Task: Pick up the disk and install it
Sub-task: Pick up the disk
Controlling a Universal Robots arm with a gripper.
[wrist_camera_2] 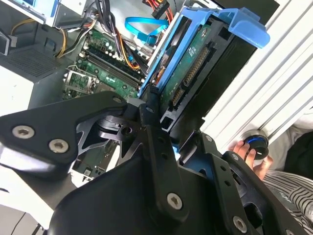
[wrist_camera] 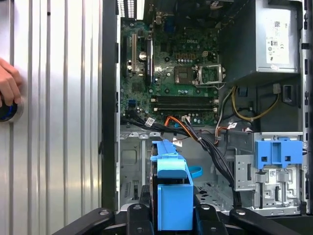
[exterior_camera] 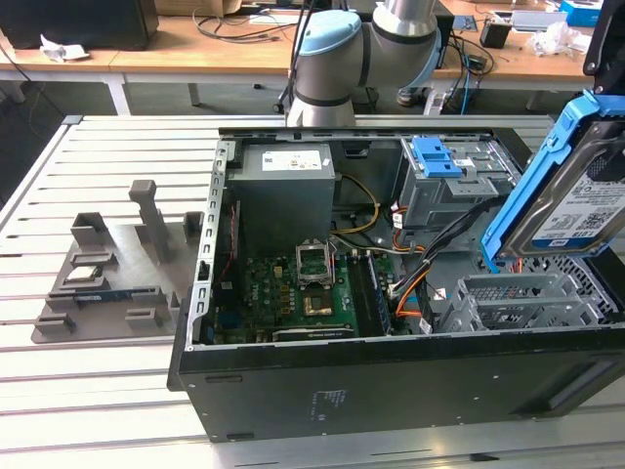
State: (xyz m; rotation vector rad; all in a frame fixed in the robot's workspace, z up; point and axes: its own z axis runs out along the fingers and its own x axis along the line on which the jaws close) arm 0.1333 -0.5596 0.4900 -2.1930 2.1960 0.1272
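The disk (exterior_camera: 576,210) is a silver drive with a white-and-blue label in a blue carrier bracket (exterior_camera: 532,186). It hangs tilted at the exterior view's right, above the empty drive cage (exterior_camera: 518,298) of the open computer case (exterior_camera: 391,391). My gripper (wrist_camera: 171,218) is shut on the disk, one black finger on each side of the blue carrier (wrist_camera: 171,191). In the second wrist view the disk (wrist_camera_2: 195,68) shows its green circuit-board side, clamped in my gripper (wrist_camera_2: 168,129).
Inside the case lie the motherboard (exterior_camera: 312,288), a grey power-supply box (exterior_camera: 283,186), a small blue latch (exterior_camera: 437,156) and loose cables (exterior_camera: 430,264). A grey fixture (exterior_camera: 107,264) sits on the slatted table. A person's hand (wrist_camera: 7,90) rests on a blue knob beside the case.
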